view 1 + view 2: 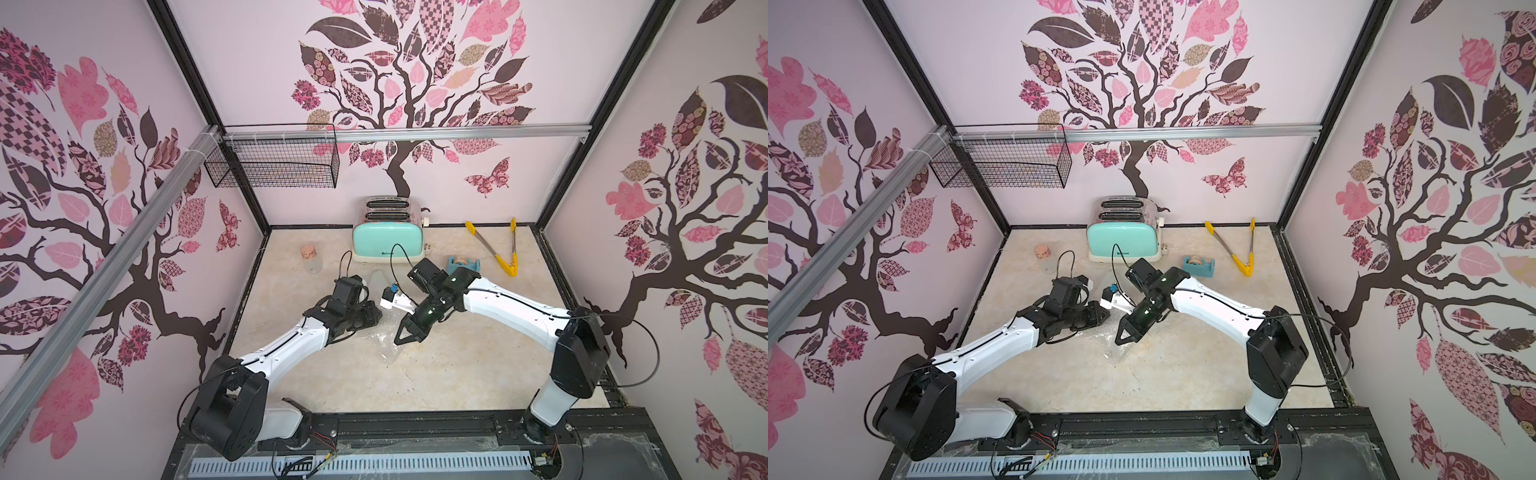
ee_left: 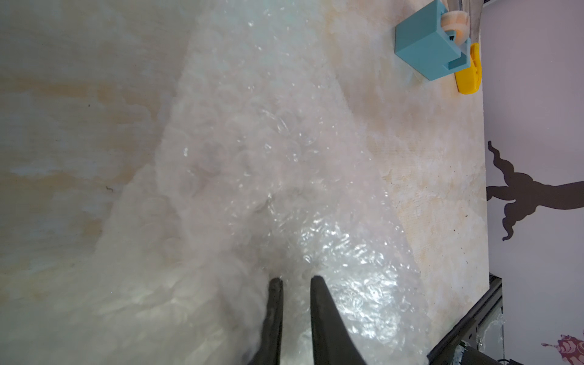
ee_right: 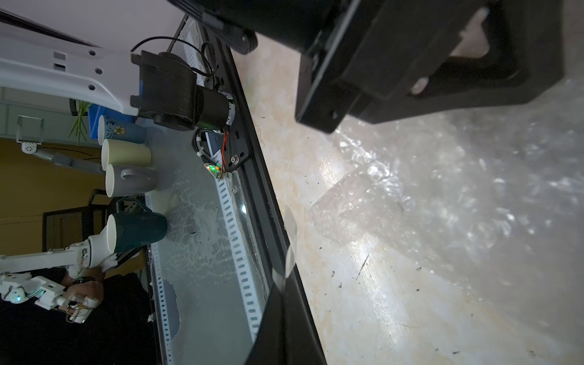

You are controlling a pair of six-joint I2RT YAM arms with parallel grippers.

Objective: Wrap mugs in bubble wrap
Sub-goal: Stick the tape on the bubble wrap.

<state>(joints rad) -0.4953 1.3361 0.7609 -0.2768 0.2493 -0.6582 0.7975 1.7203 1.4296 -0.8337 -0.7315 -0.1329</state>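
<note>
Out front of the toaster, on the arm-base side: bubble wrap lies crumpled on the table, with both arms over it.

Left gripper: fingers nearly together, with a fold of wrap pinched between them. The wrist view shows the sheet gathered into a ridge running straight out from the fingertips. So its long axis follows the way the gripper points, back toward the toaster.

Right gripper: pressed fully together, tip high over the wrap, a bit further out from the toaster than the left one. I can't tell if it has a thin edge of film caught.

Mug: not in sight on the table. Only a white sliver shows past the left wrist, on its toaster side. I take that for the wrist's camera mount; the mug's handle and how it stands aren't visible. I can't pick it out in either wrist view.

Relation that matters, my read: I can't tell where the mug sits, or which way the held wrap has to travel to go over it. The right arm is out on the sheet's far side, better placed to pin it.

Text: the toaster front has a small dark label starting "Be". The rest is too small and a cable crosses it. Nothing else is readable.

Tape dispenser and tongs are right of the toaster, and the corked jar is left of it.
</note>
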